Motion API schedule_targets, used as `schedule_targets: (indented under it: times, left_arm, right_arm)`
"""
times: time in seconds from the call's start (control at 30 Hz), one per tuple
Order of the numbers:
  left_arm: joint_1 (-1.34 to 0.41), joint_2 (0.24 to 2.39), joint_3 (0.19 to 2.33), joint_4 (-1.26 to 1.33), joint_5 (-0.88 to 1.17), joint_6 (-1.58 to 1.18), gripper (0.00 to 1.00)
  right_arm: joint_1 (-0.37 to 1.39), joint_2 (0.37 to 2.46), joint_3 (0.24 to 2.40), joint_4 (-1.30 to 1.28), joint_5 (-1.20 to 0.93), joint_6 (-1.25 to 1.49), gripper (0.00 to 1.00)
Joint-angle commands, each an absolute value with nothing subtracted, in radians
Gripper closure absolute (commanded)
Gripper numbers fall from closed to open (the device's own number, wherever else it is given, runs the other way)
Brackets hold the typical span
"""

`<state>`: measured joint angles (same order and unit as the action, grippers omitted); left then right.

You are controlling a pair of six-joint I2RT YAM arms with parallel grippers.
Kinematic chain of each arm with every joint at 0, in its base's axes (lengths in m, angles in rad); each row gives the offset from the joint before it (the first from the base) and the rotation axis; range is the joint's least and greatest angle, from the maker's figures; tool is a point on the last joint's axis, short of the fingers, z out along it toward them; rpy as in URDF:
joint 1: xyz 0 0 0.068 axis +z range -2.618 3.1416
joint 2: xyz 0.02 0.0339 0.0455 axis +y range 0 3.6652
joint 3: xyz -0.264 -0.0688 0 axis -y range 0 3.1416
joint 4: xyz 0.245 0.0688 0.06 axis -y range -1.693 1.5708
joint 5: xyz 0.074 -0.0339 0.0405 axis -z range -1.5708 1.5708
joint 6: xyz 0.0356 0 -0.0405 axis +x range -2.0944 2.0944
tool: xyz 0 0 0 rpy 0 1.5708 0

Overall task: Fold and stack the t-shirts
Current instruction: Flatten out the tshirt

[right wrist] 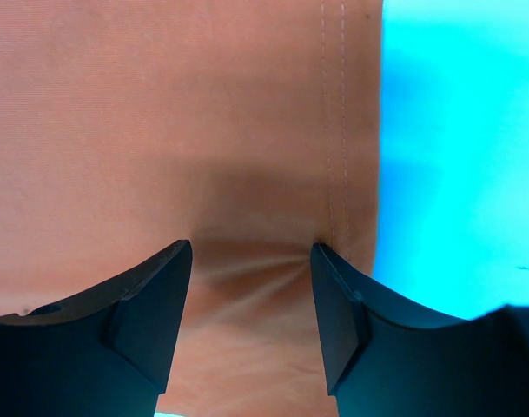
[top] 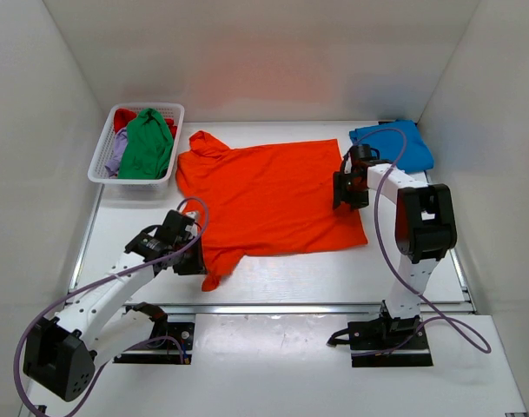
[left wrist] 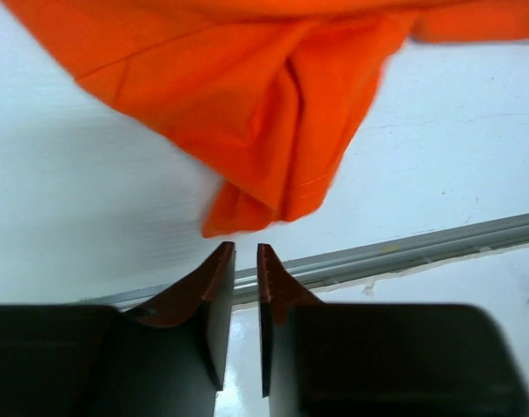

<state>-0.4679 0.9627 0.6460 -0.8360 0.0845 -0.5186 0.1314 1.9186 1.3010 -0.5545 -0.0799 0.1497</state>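
Closest to the lens, your left gripper (left wrist: 245,248) has its two fingers barely parted: a thin slit with nothing in it. Just beyond the tips, the near sleeve (left wrist: 264,182) of the orange t-shirt (top: 273,195) lies bunched on the table (top: 290,278); I cannot tell whether the tips touch it.

Your right gripper (right wrist: 251,250) stands half open, both tips pressed down on the orange cloth just inside the stitched hem (right wrist: 333,130). It has closed on nothing yet.

Expect the shirt to be light, limp and quick to slide on that smooth top. It will sag from any single pinch, so I would take it by the sleeve seam on the left and by the hem on the right, gathering a small ridge before closing.

Only the right wrist view shows the fine puckers drawn between the tips. Only the top view shows the whole layout: the orange shirt spread across the middle, collar to the left and hem to the right; a folded blue t-shirt (top: 394,143) at the far right; a white basket (top: 103,165) at the far left holding a green t-shirt (top: 147,143) heaped on others.
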Motion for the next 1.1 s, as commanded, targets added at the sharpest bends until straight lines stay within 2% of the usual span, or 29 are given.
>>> schedule_targets:
  times: [0.0,0.13,0.37,0.6,0.67,0.8,1.07]
  left_arm:
    - [-0.471,0.94,0.64,-0.859,0.077,-0.512,0.71]
    - [-0.457,0.928,0.635,-0.856,0.104,-0.511,0.67]
    - [-0.462,0.959,0.617,-0.775,0.088,-0.543,0.67]
    - [-0.429,1.193,0.669,-0.617,0.002,-0.488,0.64]
    - [-0.436,1.309,0.708,-0.586,0.008,-0.471,0.66]
    - [-0.428,1.452,0.787,-0.554,-0.032,-0.436,0.8]
    - [-0.293,1.681,1.064,-0.581,-0.07,-0.336,0.85]
  right_arm:
    - [0.086,1.884,1.287,-0.572,-0.04,0.121,0.45]
    - [0.087,1.896,1.286,-0.577,-0.006,0.107,0.46]
    - [0.068,1.917,1.308,-0.58,0.017,0.095,0.46]
    - [0.098,1.898,1.315,-0.588,0.029,0.081,0.46]
    - [0.097,1.882,1.304,-0.587,0.023,0.089,0.46]
    - [0.089,1.845,1.278,-0.575,0.028,0.083,0.46]
    - [0.066,1.871,1.273,-0.584,0.045,0.06,0.46]
